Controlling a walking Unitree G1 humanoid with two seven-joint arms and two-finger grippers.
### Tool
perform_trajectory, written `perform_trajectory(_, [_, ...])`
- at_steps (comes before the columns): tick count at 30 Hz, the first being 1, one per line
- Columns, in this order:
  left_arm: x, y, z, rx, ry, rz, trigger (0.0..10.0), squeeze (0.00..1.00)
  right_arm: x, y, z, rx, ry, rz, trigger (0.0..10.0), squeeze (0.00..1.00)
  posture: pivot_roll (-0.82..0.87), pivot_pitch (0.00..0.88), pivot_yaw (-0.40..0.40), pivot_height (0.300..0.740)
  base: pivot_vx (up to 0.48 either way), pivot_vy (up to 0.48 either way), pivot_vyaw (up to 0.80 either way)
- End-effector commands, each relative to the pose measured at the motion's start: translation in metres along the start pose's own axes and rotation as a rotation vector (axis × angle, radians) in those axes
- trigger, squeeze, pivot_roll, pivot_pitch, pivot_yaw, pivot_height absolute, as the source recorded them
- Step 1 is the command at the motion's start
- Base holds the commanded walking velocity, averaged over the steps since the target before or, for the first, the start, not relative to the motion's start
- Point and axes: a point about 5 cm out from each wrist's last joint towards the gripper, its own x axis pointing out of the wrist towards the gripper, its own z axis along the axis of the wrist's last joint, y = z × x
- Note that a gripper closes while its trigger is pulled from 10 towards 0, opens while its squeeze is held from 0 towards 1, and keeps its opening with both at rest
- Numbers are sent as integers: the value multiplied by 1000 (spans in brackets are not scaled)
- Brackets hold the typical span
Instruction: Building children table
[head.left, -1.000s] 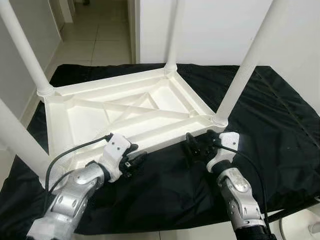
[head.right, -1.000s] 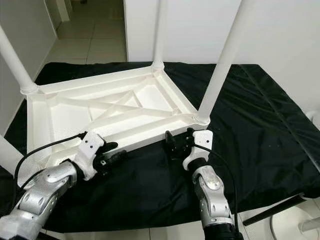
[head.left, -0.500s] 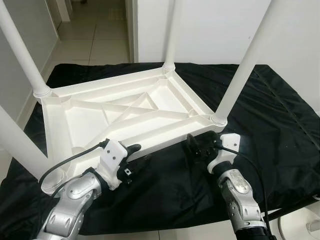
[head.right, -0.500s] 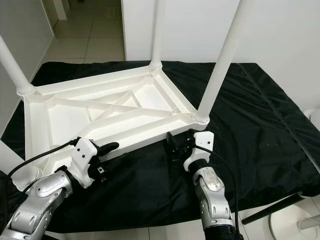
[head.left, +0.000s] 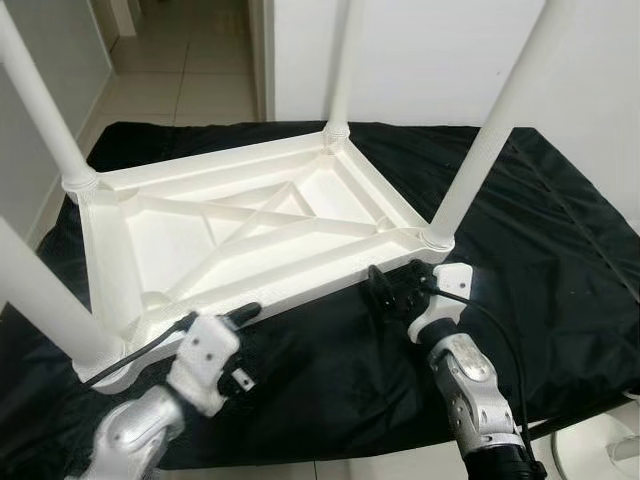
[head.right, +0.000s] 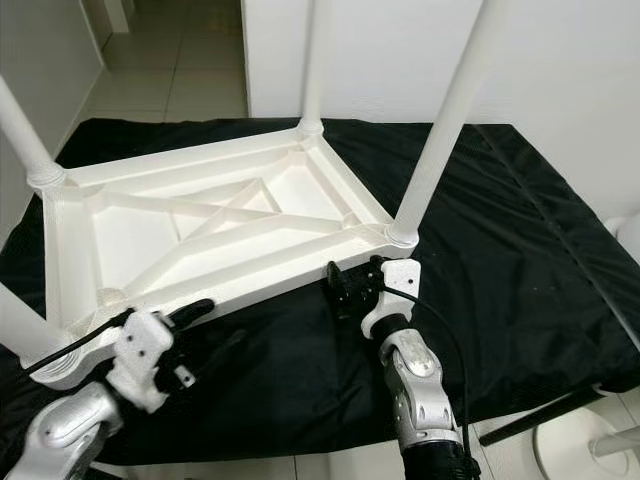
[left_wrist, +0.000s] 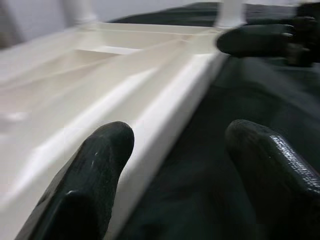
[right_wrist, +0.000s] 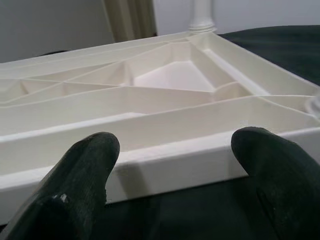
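A white plastic children's table (head.left: 250, 225) lies upside down on a black cloth (head.left: 560, 230), its legs pointing up. One leg (head.left: 480, 150) rises from the front right corner. My left gripper (head.left: 243, 345) is open at the near rim, left of centre. In the left wrist view the rim (left_wrist: 165, 100) runs between its fingers (left_wrist: 95, 175). My right gripper (head.left: 390, 292) is open just in front of the front right corner. The right wrist view shows its fingers (right_wrist: 85, 175) spread in front of the rim (right_wrist: 175, 160), not touching it.
The black cloth covers the low surface under the table, with its front edge close to me. A white wall (head.left: 420, 50) stands behind and a tiled corridor (head.left: 200, 80) runs off at the back left. A white stand base (head.right: 590, 440) and a dark bar (head.right: 540, 420) sit at the lower right.
My left arm has drawn back toward me and to the left, its gripper moving slightly higher along the near rim. The right gripper has stayed by the front right corner.
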Motion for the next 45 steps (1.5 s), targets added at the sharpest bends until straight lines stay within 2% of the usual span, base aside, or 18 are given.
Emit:
perform_trajectory(1, [-9, 16, 1, -16, -19, 302, 10000, 0, 1, 1, -3, 0, 8, 12, 10000, 0, 30, 85, -21, 740, 0, 0, 0])
perform_trajectory(2, [-9, 16, 1, -16, -19, 302, 10000, 0, 1, 1, -3, 0, 8, 12, 10000, 0, 30, 85, -21, 740, 0, 0, 0])
perform_trajectory(4, [-38, 35, -3, 29, 10, 432, 10000, 0, 5, 1, -3, 1, 10, 26, 10000, 0, 103, 86, -50, 740, 0, 0, 0])
perform_trajectory(5, [-38, 35, -3, 29, 10, 432, 10000, 0, 5, 1, -3, 1, 10, 26, 10000, 0, 103, 86, -50, 740, 0, 0, 0])
perform_trajectory(7, [-56, 47, 1, 95, 18, 515, 10000, 0, 8, -1, -4, 5, 12, 31, 10000, 0, 135, 86, -72, 740, 0, 0, 0])
perform_trajectory(11, [-82, 52, -1, 128, 75, 529, 10000, 0, 16, 3, -6, 11, 18, 68, 10000, 0, 184, 87, -100, 740, 0, 0, 0])
perform_trajectory(16, [-86, 49, -2, 158, 99, 507, 10000, 0, 19, 4, -7, 13, 21, 79, 10000, 0, 225, 89, -125, 740, 0, 0, 0])
perform_trajectory(17, [-94, 45, -2, 152, 113, 504, 10000, 0, 24, 9, -7, 22, 21, 101, 10000, 0, 232, 88, -131, 740, 0, 0, 0])
perform_trajectory(21, [-101, 43, -2, 159, 123, 512, 10000, 0, 30, 13, -7, 31, 21, 121, 10000, 0, 259, 84, -149, 740, 0, 0, 0])
perform_trajectory(22, [-110, 43, -2, 159, 136, 531, 10000, 0, 34, 18, -8, 40, 23, 141, 10000, 0, 287, 84, -161, 740, 0, 0, 0])
perform_trajectory(24, [-110, 43, -2, 159, 136, 531, 10000, 0, 34, 18, -8, 40, 23, 141, 10000, 0, 287, 84, -161, 740, 0, 0, 0])
perform_trajectory(26, [-128, 49, -1, 147, 160, 568, 10000, 0, 40, 23, -9, 48, 26, 167, 10000, 0, 301, 83, -167, 740, 0, 0, 0])
perform_trajectory(27, [-128, 49, -1, 147, 160, 568, 10000, 0, 40, 23, -9, 48, 26, 167, 10000, 0, 301, 83, -167, 740, 0, 0, 0])
perform_trajectory(29, [-146, 58, -2, 152, 185, 611, 10000, 0, 43, 24, -9, 50, 28, 176, 10000, 0, 312, 85, -169, 740, 0, 0, 0])
perform_trajectory(30, [-146, 58, -2, 152, 185, 611, 10000, 0, 43, 24, -9, 50, 28, 176, 10000, 0, 312, 85, -169, 740, 0, 0, 0])
perform_trajectory(32, [-159, 64, 0, 166, 201, 643, 10000, 0, 44, 25, -11, 49, 31, 181, 10000, 0, 328, 88, -172, 740, 0, 0, 0])
perform_trajectory(35, [-169, 69, 2, 147, 205, 679, 10000, 0, 45, 25, -11, 51, 31, 180, 10000, 0, 332, 87, -168, 740, 0, 0, 0])
perform_trajectory(45, [-174, 70, 8, 119, 216, 637, 10000, 0, 44, 27, -14, 64, 24, 168, 10000, 0, 335, 88, -159, 740, 0, 0, 0])
